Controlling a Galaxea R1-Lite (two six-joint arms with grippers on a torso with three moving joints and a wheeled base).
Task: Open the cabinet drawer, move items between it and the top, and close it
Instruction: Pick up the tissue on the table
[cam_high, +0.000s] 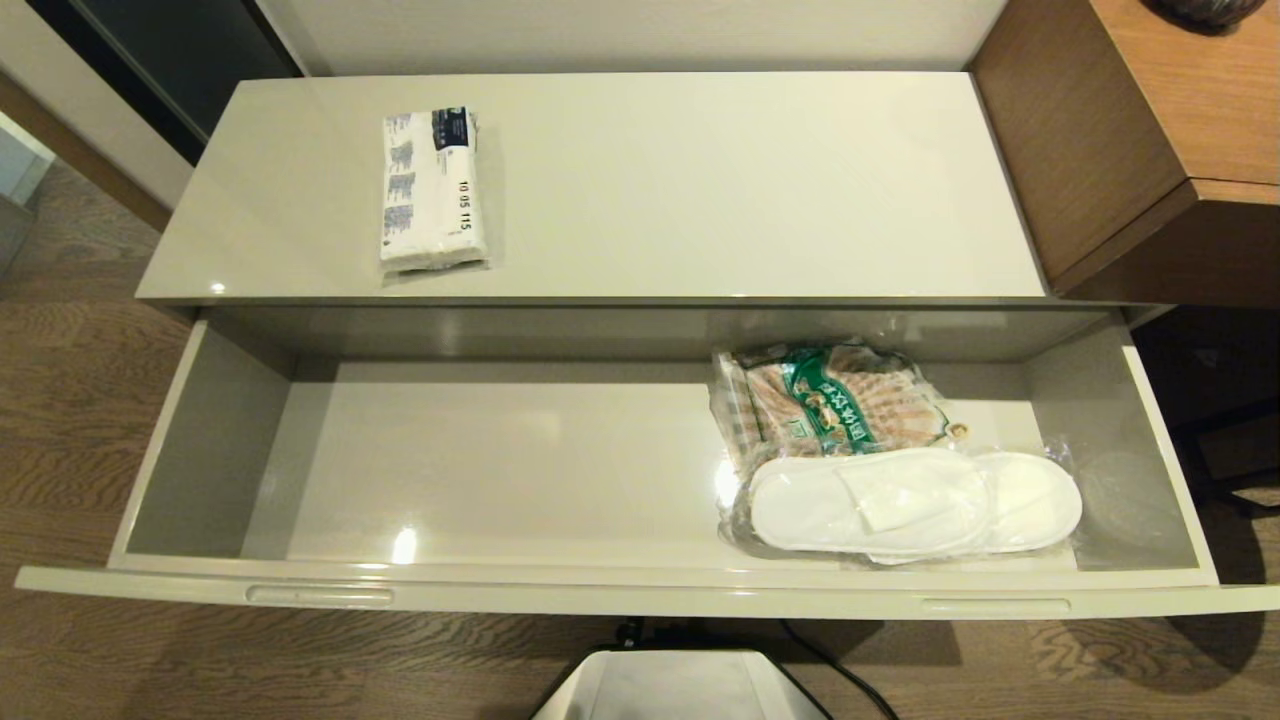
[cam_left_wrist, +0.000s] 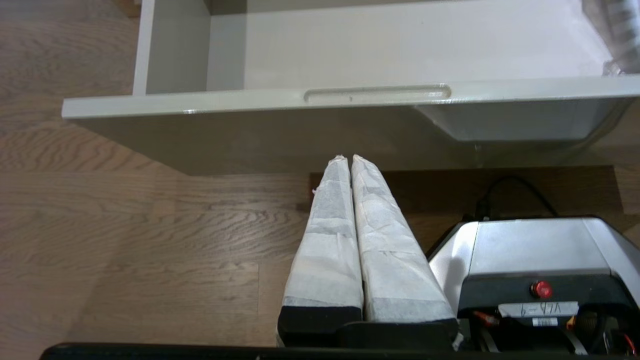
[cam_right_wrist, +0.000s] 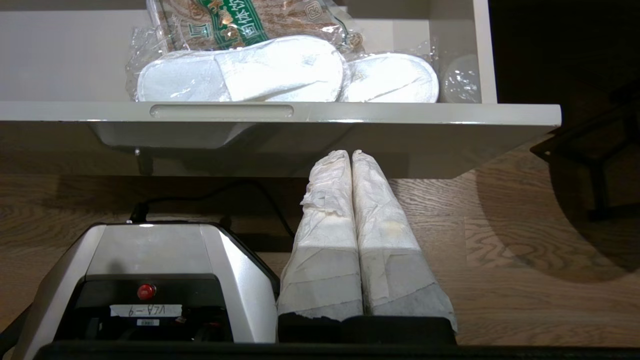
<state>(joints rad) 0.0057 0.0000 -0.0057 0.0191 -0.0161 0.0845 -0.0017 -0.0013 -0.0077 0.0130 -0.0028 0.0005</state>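
Glossy cream, the cabinet (cam_high: 900, 200) runs long from side to side, and its drawer (cam_high: 650, 595) stands pulled fully out below the top (cam_high: 700, 170). Taking the drawer as landmark: the white plastic pack (cam_high: 433, 190) lies on the top behind the drawer's left half, long axis running front to back. The wrapped slippers (cam_high: 915, 500) lie inside at the drawer's right end, long axis along the drawer, over a green-printed packet (cam_high: 830, 400). Both grippers hang low before the drawer face, fingers pressed together, holding nothing: the left gripper (cam_left_wrist: 348, 159) under the left recess, the right gripper (cam_right_wrist: 350, 154) directly below the slippers, so probably the nearer arm for them.
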